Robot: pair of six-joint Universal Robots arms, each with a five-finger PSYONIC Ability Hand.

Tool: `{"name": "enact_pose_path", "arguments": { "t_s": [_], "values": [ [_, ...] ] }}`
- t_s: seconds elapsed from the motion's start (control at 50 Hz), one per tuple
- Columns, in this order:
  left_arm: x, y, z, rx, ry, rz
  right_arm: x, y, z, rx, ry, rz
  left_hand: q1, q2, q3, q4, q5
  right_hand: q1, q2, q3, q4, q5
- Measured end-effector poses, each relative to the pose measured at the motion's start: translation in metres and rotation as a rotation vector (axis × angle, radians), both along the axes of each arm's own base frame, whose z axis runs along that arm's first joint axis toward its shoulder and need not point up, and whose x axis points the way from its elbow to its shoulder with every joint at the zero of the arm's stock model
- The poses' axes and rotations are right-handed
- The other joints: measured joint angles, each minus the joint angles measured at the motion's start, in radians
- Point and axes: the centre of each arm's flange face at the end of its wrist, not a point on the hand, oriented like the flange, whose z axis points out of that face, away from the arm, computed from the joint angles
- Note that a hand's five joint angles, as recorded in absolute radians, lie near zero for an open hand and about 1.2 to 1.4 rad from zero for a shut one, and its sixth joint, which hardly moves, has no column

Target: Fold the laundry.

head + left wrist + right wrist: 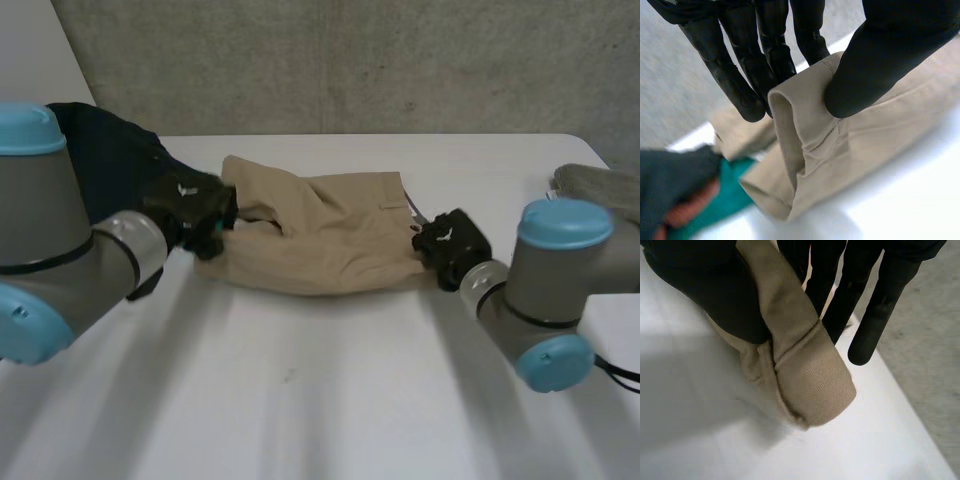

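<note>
Folded tan trousers (320,235) lie across the middle of the white table (330,400). My left hand (195,215) is at their left end. In the left wrist view the thumb (875,65) and fingers (747,75) pinch a fold of the tan cloth (805,125). My right hand (450,245) is at the trousers' right end. Its thumb (710,295) and fingers (840,300) pinch a folded edge of the tan cloth (810,370) just above the table.
A dark navy garment (105,160) lies heaped at the back left, behind my left arm. A grey cloth (600,188) sits at the table's right edge. Teal cloth (725,195) shows beside the trousers in the left wrist view. A concrete wall stands behind the table.
</note>
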Motion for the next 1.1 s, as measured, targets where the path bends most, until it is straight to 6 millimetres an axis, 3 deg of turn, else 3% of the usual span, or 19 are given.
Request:
{"name": "enact_pose_path", "arguments": {
  "t_s": [0.08,0.14,0.22,0.32,0.4,0.52,0.54,0.6,0.64,0.66,0.74,0.8,0.84,0.86,0.92,1.0,1.1],
  "values": [
    [0.007,0.027,-0.011,0.117,-0.057,-0.033,-0.019,0.013,0.029,0.0,0.08,-0.006,0.0,0.0,0.0,0.0,0.0,0.0,0.0,0.0,0.0,0.0],
    [0.013,0.052,-0.019,0.213,-0.118,-0.085,-0.04,0.037,0.045,0.067,0.202,0.003,0.0,0.0,0.0,0.0,0.0,0.0,0.0,0.001,0.0,0.0],
    [0.019,0.079,-0.027,0.31,-0.195,-0.171,-0.066,0.072,0.054,0.212,0.347,0.037,0.0,0.0,0.0,0.0,0.0,0.0,0.0,0.001,0.001,0.001],
    [0.02,0.102,-0.036,0.371,-0.283,-0.274,-0.08,0.104,0.058,0.335,0.409,0.098,0.0,0.0,0.0,0.0,0.0,0.0,0.0,0.002,0.002,0.001],
    [0.014,0.099,-0.04,0.339,-0.325,-0.291,-0.077,0.108,0.053,0.365,0.376,0.122,0.0,0.0,0.0,0.0,0.008,0.0,0.0,0.002,0.003,0.009],
    [0.004,0.076,-0.04,0.253,-0.334,-0.235,-0.068,0.095,0.04,0.371,0.305,0.107,0.0,0.0,0.0,0.0,0.008,0.007,0.0,0.002,0.003,0.013],
    [-0.003,0.059,-0.036,0.192,-0.325,-0.201,-0.063,0.079,0.035,0.346,0.264,0.085,0.0,0.0,0.0,0.0,0.008,0.008,0.0,0.002,0.003,0.013],
    [-0.01,0.044,-0.029,0.13,-0.309,-0.174,-0.059,0.064,0.033,0.311,0.232,0.062,0.0,0.0,0.0,0.0,0.008,0.008,0.0,0.002,0.003,0.014],
    [-0.022,0.015,-0.007,-0.015,-0.265,-0.129,-0.055,0.05,0.033,0.273,0.207,0.04,0.0,0.0,0.0,0.0,0.008,0.008,0.0,0.002,0.003,0.014],
    [-0.026,0.006,0.003,-0.065,-0.246,-0.115,-0.048,0.025,0.041,0.184,0.163,0.004,0.0,0.0,0.0,0.0,0.008,0.008,0.0,0.002,0.003,0.014],
    [-0.04,-0.03,0.07,-0.357,-0.12,-0.039,-0.032,-0.017,0.077,-0.05,0.05,-0.045,0.0,0.0,0.0,0.0,0.008,0.008,0.0,0.002,0.003,0.014],
    [-0.042,-0.047,0.136,-0.612,0.014,0.027,-0.017,-0.048,0.132,-0.324,-0.11,-0.072,0.0,0.0,0.0,0.0,0.008,0.008,0.0,0.002,0.003,0.014],
    [-0.039,-0.05,0.17,-0.735,0.088,0.059,-0.012,-0.057,0.159,-0.449,-0.193,-0.076,0.0,0.0,0.0,0.0,0.008,0.008,0.0,0.002,0.004,0.014],
    [-0.036,-0.05,0.198,-0.835,0.157,0.084,-0.008,-0.062,0.181,-0.548,-0.262,-0.074,0.0,0.0,0.0,0.0,0.008,0.008,0.0,0.003,0.004,0.014],
    [-0.026,-0.044,0.246,-1.007,0.296,0.126,-0.004,-0.066,0.219,-0.733,-0.397,-0.059,0.0,0.0,0.0,0.0,0.008,0.008,0.0,0.003,0.004,0.014],
    [-0.017,-0.041,0.269,-1.081,0.387,0.157,-0.002,-0.065,0.241,-0.846,-0.481,-0.037,0.0,0.0,0.0,0.0,0.008,0.007,0.0,0.003,0.004,0.014],
    [-0.01,-0.057,0.237,-0.952,0.356,0.188,0.004,-0.065,0.227,-0.819,-0.481,-0.007,0.0,0.0,0.0,0.0,0.008,0.008,0.0,0.003,0.004,0.014]
  ]
}}
